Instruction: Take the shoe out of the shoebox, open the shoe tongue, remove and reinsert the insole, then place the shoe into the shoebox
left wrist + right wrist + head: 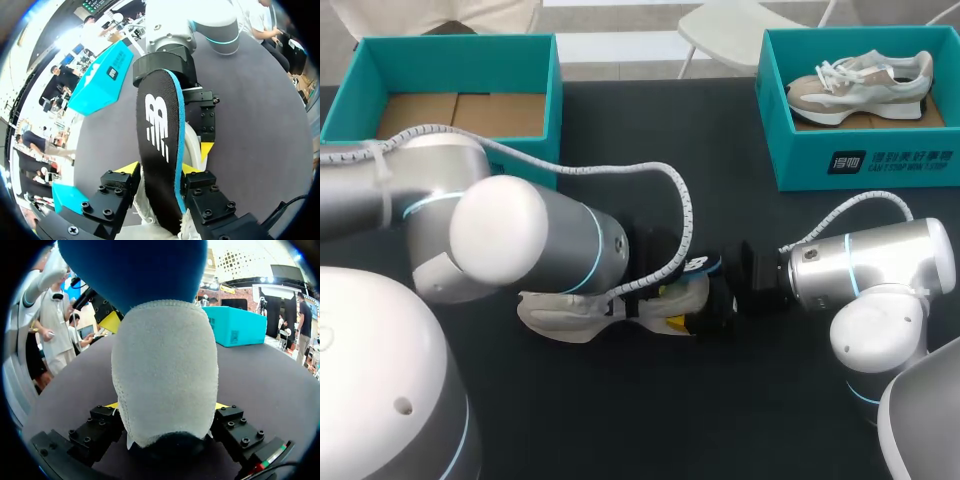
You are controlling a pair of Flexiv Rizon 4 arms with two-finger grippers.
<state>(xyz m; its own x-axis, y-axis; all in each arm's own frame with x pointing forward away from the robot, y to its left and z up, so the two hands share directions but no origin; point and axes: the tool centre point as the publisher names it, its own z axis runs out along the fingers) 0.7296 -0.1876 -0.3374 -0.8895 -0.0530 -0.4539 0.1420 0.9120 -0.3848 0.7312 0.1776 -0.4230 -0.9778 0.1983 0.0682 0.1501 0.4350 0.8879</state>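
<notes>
Teal shoebox x2, shoe x2, insole x1.

Head camera looks down on the table; wrist cameras closely face the shared shoe.

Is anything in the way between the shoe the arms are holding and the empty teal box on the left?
No loose thing shows between the shoe and the empty box. Only the left arm crosses that stretch in the head view, hiding whatever lies beneath it.
</notes>
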